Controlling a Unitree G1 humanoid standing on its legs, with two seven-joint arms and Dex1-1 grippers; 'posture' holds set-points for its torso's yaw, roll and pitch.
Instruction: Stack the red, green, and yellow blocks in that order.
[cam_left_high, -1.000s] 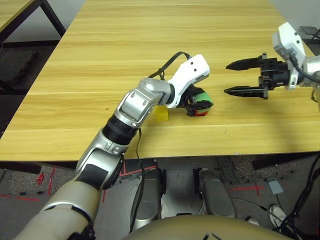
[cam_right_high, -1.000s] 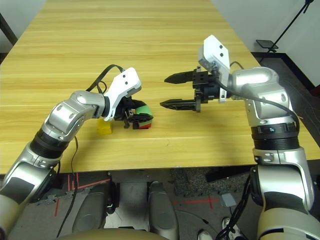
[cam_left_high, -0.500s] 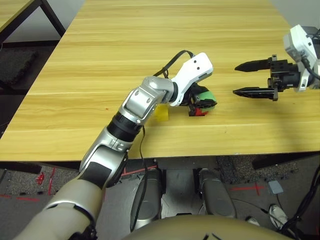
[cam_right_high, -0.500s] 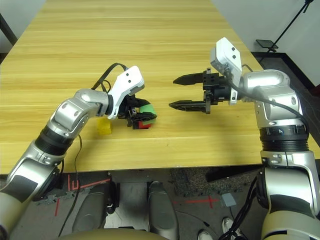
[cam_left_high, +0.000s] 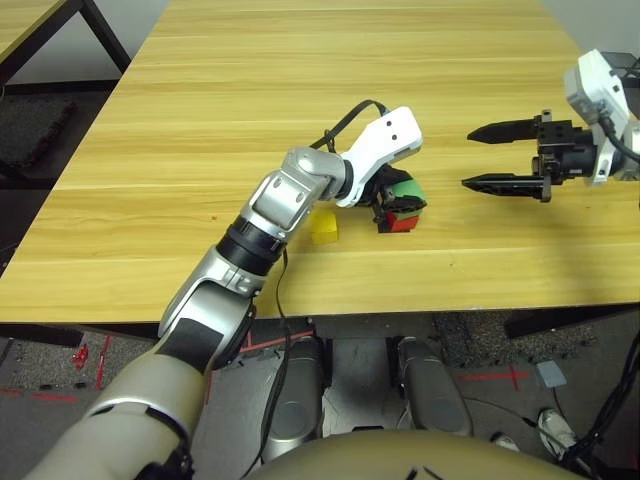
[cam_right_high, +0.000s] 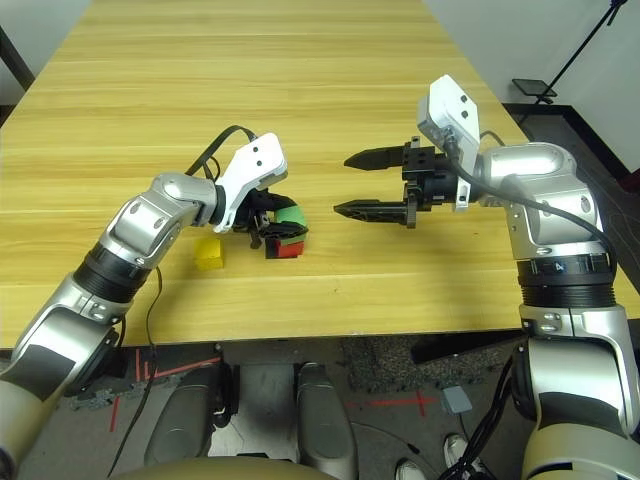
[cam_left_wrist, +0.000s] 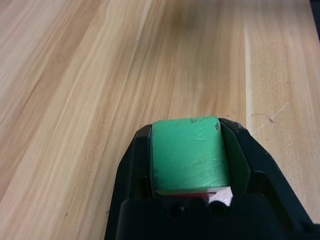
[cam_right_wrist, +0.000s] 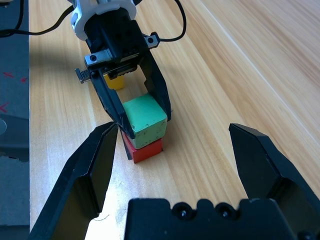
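Observation:
My left gripper (cam_left_high: 393, 206) is shut on the green block (cam_left_high: 406, 191), which sits on top of the red block (cam_left_high: 400, 222), slightly offset, near the table's front edge. In the left wrist view the green block (cam_left_wrist: 189, 154) fills the space between the black fingers, with a sliver of the red block (cam_left_wrist: 200, 192) under it. The yellow block (cam_left_high: 324, 228) lies on the table just left of the stack, by my left forearm. To the right of the stack, my right gripper (cam_left_high: 467, 158) hovers open, pointing at it, nothing between its fingers. The right wrist view shows the green block (cam_right_wrist: 145, 120), red block (cam_right_wrist: 145, 149) and yellow block (cam_right_wrist: 116, 82).
The light wooden table (cam_left_high: 300, 90) stretches far back and to both sides. Its front edge runs close below the stack. A black cable (cam_left_high: 345, 118) loops over my left wrist.
My right gripper drew back to the right, away from the stack, still open. My left gripper held the green block throughout and settled it more squarely over the red one.

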